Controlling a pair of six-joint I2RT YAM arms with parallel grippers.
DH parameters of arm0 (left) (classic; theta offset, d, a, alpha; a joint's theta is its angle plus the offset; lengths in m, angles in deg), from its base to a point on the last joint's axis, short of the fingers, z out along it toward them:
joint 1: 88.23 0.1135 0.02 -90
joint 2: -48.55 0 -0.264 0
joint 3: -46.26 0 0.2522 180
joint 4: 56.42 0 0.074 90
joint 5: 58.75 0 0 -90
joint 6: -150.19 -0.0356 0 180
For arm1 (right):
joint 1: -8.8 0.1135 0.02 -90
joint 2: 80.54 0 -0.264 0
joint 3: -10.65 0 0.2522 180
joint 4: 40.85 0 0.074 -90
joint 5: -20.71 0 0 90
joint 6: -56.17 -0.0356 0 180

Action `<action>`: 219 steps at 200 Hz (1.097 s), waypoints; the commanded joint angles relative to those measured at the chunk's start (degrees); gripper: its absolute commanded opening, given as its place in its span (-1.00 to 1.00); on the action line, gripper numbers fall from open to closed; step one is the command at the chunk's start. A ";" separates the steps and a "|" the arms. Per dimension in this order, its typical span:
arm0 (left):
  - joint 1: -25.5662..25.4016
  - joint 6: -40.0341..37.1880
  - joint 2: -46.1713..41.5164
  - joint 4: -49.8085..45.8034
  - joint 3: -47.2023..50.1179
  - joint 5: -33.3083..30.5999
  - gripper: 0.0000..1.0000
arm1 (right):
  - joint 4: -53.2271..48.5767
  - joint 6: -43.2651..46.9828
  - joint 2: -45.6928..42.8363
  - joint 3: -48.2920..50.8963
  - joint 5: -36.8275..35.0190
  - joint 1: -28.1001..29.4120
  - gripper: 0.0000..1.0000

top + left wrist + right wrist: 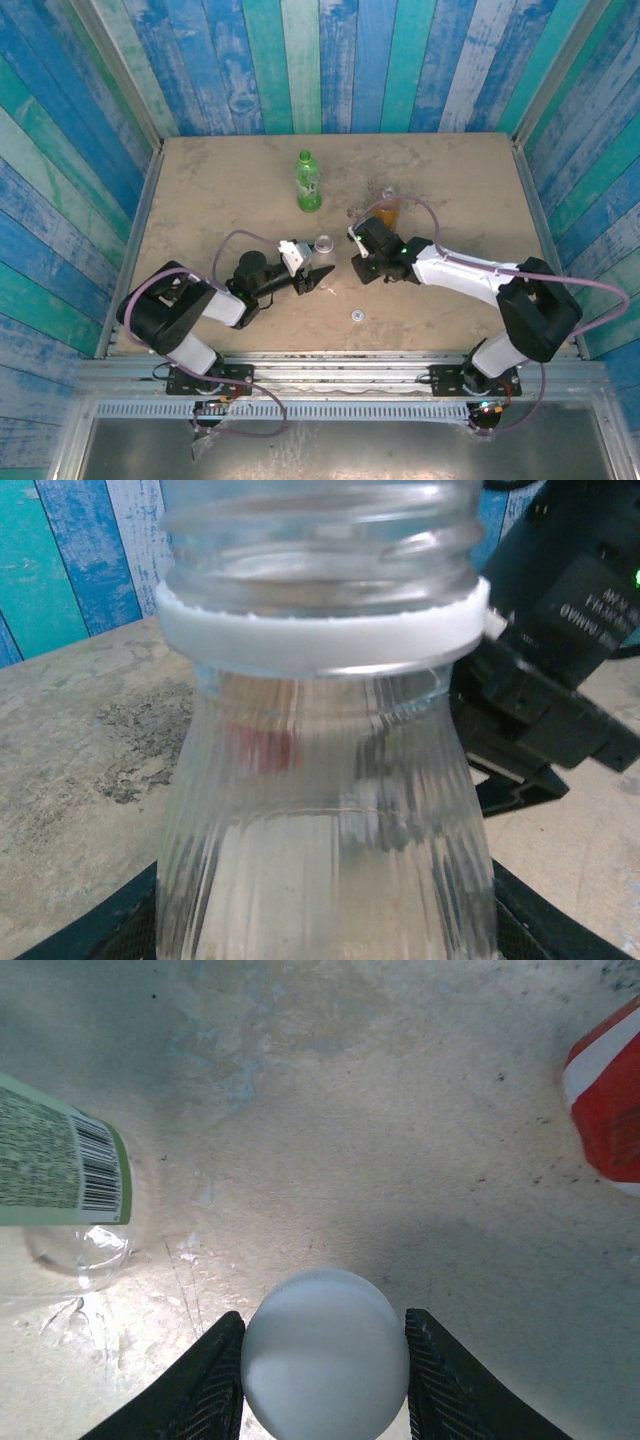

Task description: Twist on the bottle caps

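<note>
Your right pincer point(324, 1325) is clamped on a small round white plastic screw cap point(325, 1360), w/ the black mesh pads point(205, 1385) touching it on both sides. Your left pincer point(312, 265) is closed on the upper body of the clear ribbed plastic bottle point(320, 810), which stands upright approx mid-bench. That bottle's neck threads are bare above its white collar ring point(320, 630), so no cap is on it yet. In the top view the right pincer sits just beside the bottle, on its right, not over the mouth. The cap is below neck height. Further out, a second white round plastic cap point(356, 316) lies loose on the tan bench point(200, 180), btwn the two arms and toward the near edge. The green plastic bottle point(308, 182) stands toward the far edge, approx ctr, w/ a yellow-green top that looks like its cap seated; how tight, can't tell. The amber plastic bottle w/ a red label point(388, 208) stands right of ctr, just behind the right arm, and its mouth is too small to judge. My read: one of three done at best. Two are left: the held cap onto the clear bottle, then prob. the loose cap onto the amber one.
</note>
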 commanded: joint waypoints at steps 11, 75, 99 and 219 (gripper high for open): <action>0.07 -0.09 2.25 -1.11 -0.39 1.34 0.16 | -8.31 1.11 -3.47 -3.92 1.67 0.31 -0.14; 0.05 -0.44 2.86 -0.76 -0.52 1.78 0.16 | -18.15 4.42 -6.88 -14.14 5.88 0.73 -0.14; 0.07 -0.51 3.29 -0.29 -0.49 2.41 0.15 | -20.64 5.35 -7.33 -18.69 6.26 1.72 -0.14; 0.07 0.65 4.02 -0.99 -1.41 2.81 0.13 | -29.78 9.34 2.44 -37.68 7.84 5.57 -0.14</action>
